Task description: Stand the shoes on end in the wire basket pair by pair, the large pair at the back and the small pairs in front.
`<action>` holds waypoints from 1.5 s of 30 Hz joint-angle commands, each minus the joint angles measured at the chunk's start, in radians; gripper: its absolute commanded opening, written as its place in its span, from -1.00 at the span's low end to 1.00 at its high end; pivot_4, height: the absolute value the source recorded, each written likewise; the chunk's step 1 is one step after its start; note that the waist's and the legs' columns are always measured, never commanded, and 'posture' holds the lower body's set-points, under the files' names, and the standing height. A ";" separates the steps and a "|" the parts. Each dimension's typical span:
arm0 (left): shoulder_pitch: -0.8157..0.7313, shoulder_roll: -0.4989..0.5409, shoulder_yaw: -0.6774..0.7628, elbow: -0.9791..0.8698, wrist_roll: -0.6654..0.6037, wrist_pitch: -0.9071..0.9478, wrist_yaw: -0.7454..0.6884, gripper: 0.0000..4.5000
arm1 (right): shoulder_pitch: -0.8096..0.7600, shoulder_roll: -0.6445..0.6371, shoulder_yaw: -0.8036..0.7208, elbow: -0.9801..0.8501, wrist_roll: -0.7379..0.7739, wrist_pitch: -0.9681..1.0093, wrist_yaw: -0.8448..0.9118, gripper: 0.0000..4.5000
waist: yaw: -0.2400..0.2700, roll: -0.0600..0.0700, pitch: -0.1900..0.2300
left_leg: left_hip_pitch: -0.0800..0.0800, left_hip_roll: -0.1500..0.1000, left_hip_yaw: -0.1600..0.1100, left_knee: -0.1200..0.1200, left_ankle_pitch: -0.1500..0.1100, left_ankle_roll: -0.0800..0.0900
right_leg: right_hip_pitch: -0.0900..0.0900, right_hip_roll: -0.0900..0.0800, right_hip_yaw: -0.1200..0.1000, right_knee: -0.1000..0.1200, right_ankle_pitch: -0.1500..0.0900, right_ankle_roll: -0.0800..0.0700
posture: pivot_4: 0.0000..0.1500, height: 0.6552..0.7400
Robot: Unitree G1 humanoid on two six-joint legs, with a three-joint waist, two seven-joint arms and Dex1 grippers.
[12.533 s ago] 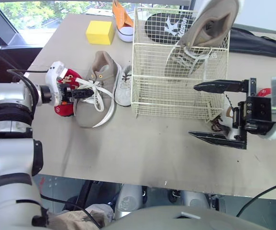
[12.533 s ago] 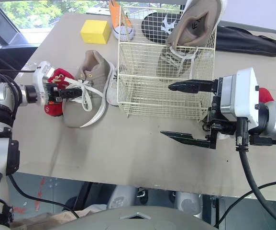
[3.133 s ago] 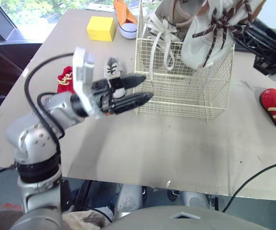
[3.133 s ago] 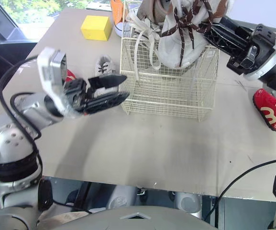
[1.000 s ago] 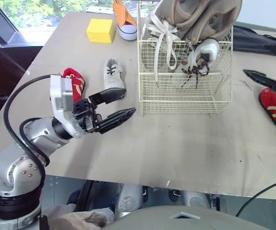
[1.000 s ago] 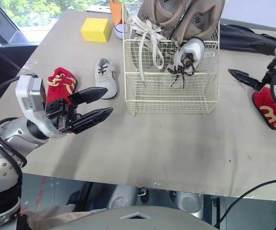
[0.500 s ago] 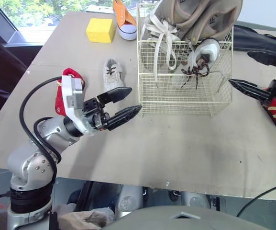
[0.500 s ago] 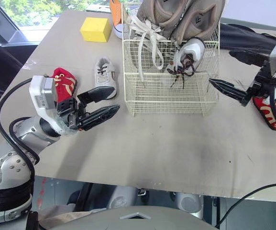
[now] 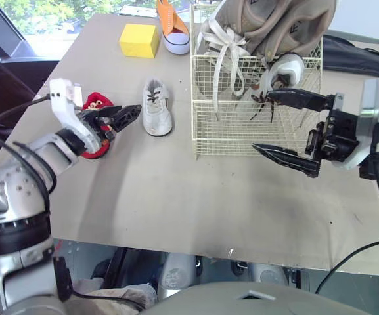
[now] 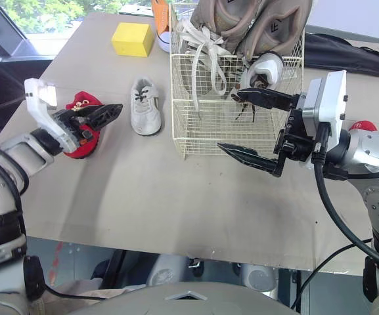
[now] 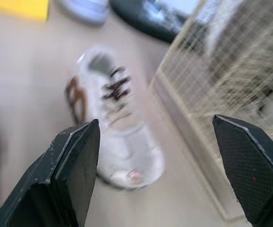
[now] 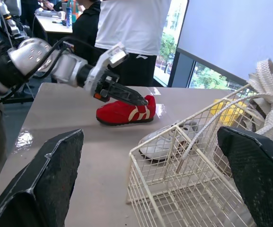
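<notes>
The cream wire basket (image 9: 242, 125) is holding two grey suede shoes (image 9: 288, 26) on end at the back, with a small white dark-laced shoe (image 9: 284, 69) in front. The right gripper (image 9: 263, 121) is hanging wide apart at the basket's front. The left gripper (image 9: 125, 117), fingers apart, is hovering at the red shoe (image 12: 124, 109). A small white shoe (image 9: 155, 117) is lying between them on the bare desk (image 9: 176, 197).
</notes>
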 commanded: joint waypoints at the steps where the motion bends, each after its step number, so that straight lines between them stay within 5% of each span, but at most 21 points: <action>1: -0.142 -0.001 -0.029 0.168 0.043 0.077 0.027 0.82 | 0.004 0.003 -0.008 -0.041 0.006 -0.014 -0.032 0.99 | -0.001 -0.001 0.000 | 0.000 0.000 0.000 0.000 0.000 0.000 | 0.000 0.000 0.000 0.000 0.000 0.000 | 1.00 1.00; 10: -0.501 -0.038 -0.299 0.782 0.393 -0.048 -0.190 0.82 | 0.118 -0.021 -0.056 -0.175 0.029 0.009 -0.158 0.99 | -0.007 -0.005 -0.001 | 0.000 0.001 0.005 -0.002 0.001 -0.001 | -0.003 0.003 0.003 0.001 0.000 0.000 | 1.00 1.00; 13: -0.566 -0.077 -0.380 0.931 0.497 -0.122 -0.319 0.46 | 0.157 -0.039 -0.081 -0.211 0.045 0.015 -0.196 1.00 | -0.005 -0.006 -0.001 | -0.001 0.001 0.006 -0.002 0.001 -0.001 | -0.004 0.003 0.004 0.001 0.000 0.000 | 1.00 1.00; 15: -0.588 -0.100 -0.398 0.989 0.534 -0.154 -0.390 0.04 | 0.176 -0.049 -0.097 -0.226 0.059 0.020 -0.217 1.00 | -0.004 -0.006 -0.002 | -0.001 0.001 0.006 -0.002 0.001 -0.001 | -0.004 0.003 0.004 0.001 0.000 0.000 | 1.00 1.00; 19: -0.613 -0.127 -0.339 1.045 0.547 -0.177 -0.438 -0.71 | 0.220 -0.073 -0.130 -0.254 0.084 0.032 -0.254 1.00 | 0.002 -0.007 -0.002 | -0.001 0.001 0.006 -0.002 0.001 -0.001 | -0.005 0.002 0.005 0.001 0.000 0.000 | 1.00 1.00; 21: -0.611 -0.121 -0.289 1.037 0.529 -0.172 -0.447 -0.93 | 0.231 -0.080 -0.133 -0.258 0.091 0.035 -0.271 1.00 | 0.005 -0.007 -0.002 | -0.001 0.001 0.006 -0.001 0.001 -0.001 | -0.005 0.001 0.005 0.001 0.000 0.000 | 1.00 1.00; 24: -0.572 -0.099 -0.215 0.946 0.496 -0.160 -0.461 -1.00 | 0.244 -0.086 -0.116 -0.245 0.073 0.029 -0.274 1.00 | -0.001 -0.009 -0.002 | -0.002 0.001 0.006 -0.001 0.001 -0.001 | -0.006 0.001 0.005 0.001 0.000 0.000 | 1.00 1.00; 29: -0.446 -0.090 0.032 0.547 0.337 -0.078 -0.341 -1.00 | 0.228 -0.079 -0.081 -0.174 0.023 -0.009 -0.218 1.00 | -0.011 -0.016 0.001 | -0.003 0.003 0.006 -0.001 0.001 -0.001 | -0.007 0.002 0.005 0.002 0.000 0.000 | 1.00 1.00; 35: -0.310 -0.238 0.197 -0.055 0.170 -0.122 -0.115 -1.00 | 0.156 -0.080 -0.073 -0.027 0.077 -0.005 -0.104 1.00 | -0.003 -0.018 0.001 | -0.002 0.001 0.004 -0.001 0.001 -0.001 | -0.005 -0.007 0.007 0.001 0.000 0.000 | 1.00 1.00; 41: -0.262 -0.350 0.075 -0.345 0.182 -0.249 -0.033 -1.00 | 0.090 -0.073 -0.024 0.048 -0.010 -0.041 -0.055 1.00 | -0.001 -0.018 0.001 | 0.000 0.001 0.002 -0.001 0.001 -0.001 | -0.002 -0.005 0.005 0.002 0.000 0.000 | 1.00 1.00; 45: -0.221 -0.447 -0.130 -0.354 0.426 -0.554 -0.045 -1.00 | 0.083 -0.071 -0.019 0.055 -0.061 -0.068 -0.045 1.00 | -0.002 -0.018 0.001 | 0.000 0.000 0.005 0.000 0.001 -0.001 | -0.002 0.000 0.005 0.002 0.001 0.000 | 1.00 1.00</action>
